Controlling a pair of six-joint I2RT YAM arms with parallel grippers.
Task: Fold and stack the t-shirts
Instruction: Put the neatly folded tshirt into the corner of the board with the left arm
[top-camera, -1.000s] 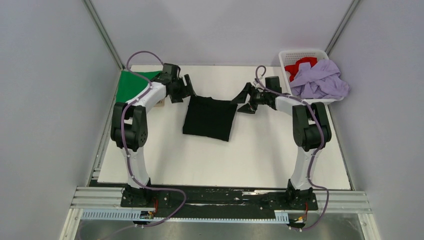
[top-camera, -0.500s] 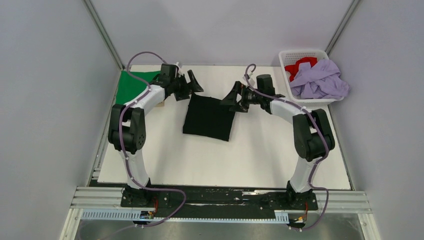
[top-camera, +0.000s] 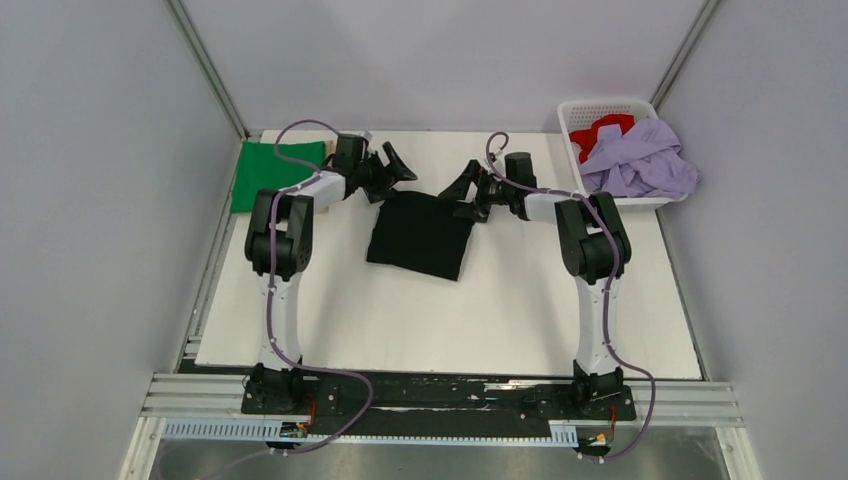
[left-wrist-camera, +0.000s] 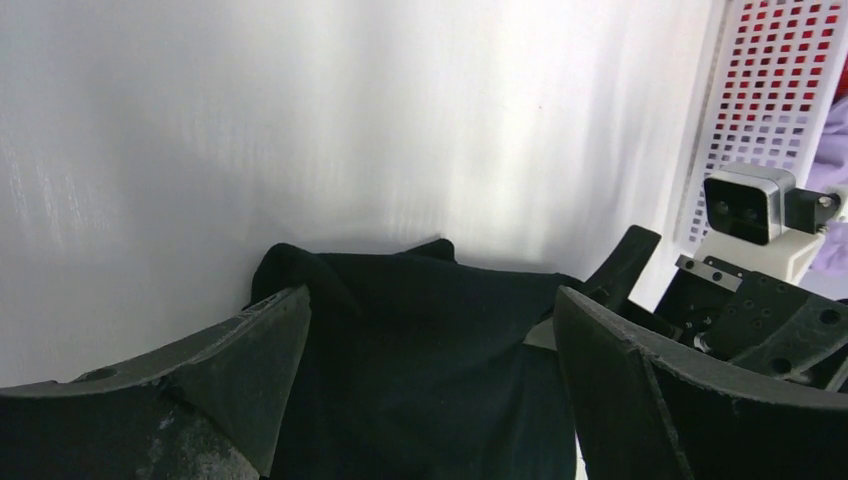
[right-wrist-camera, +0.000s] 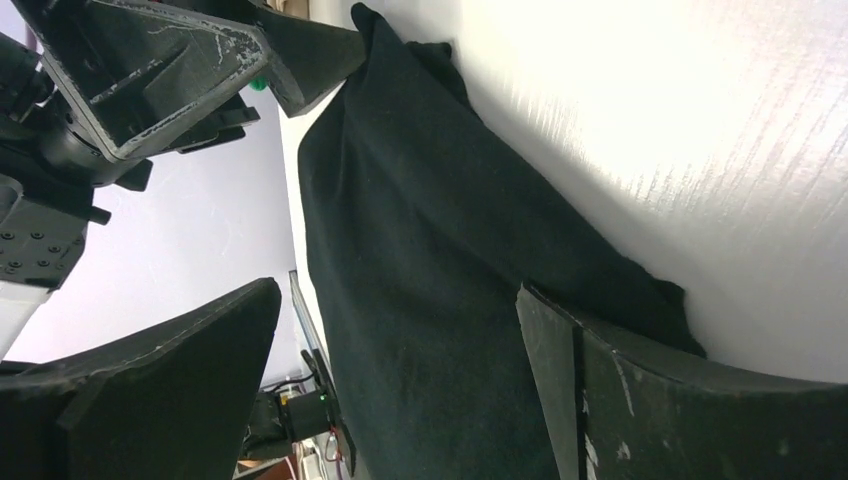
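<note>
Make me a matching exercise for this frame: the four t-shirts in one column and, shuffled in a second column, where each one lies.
Things:
1. black t-shirt
2. green t-shirt
3. lilac t-shirt
4. red t-shirt

Places:
A. inside the basket, partly under another shirt
B. flat at the far left corner of the table
C. folded, towards the middle of the table
D. spilling over the basket's right rim

Pairs: 1-C, 2-B, 3-D, 4-A
</note>
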